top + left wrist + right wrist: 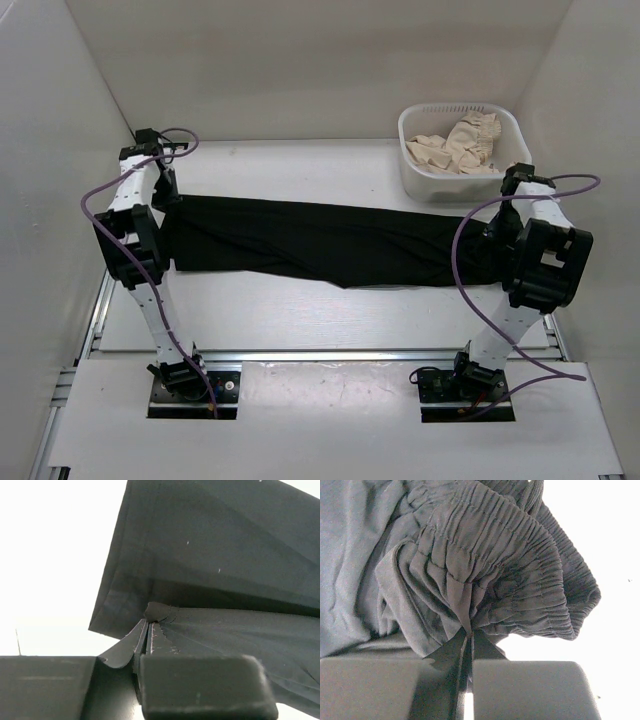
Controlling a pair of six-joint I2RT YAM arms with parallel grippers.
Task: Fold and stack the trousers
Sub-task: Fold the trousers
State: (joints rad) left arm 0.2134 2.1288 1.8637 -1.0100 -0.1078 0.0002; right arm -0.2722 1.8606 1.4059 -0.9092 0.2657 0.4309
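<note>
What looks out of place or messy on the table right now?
Nothing spilled or damaged. The trousers, pinched by the left gripper and right gripper, show a rumpled, uneven near edge around the middle.

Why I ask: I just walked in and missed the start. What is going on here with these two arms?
Two robot arms hold a pair of plain black thin-fabric trousers stretched lengthwise between them over the white table. The left gripper is shut on fabric near a leg hem; the right gripper is shut on the gathered elastic waistband. The trousers are at full length, with no crosswise fold made yet. A white plastic basket at the far right holds cream frilled garments.
</note>
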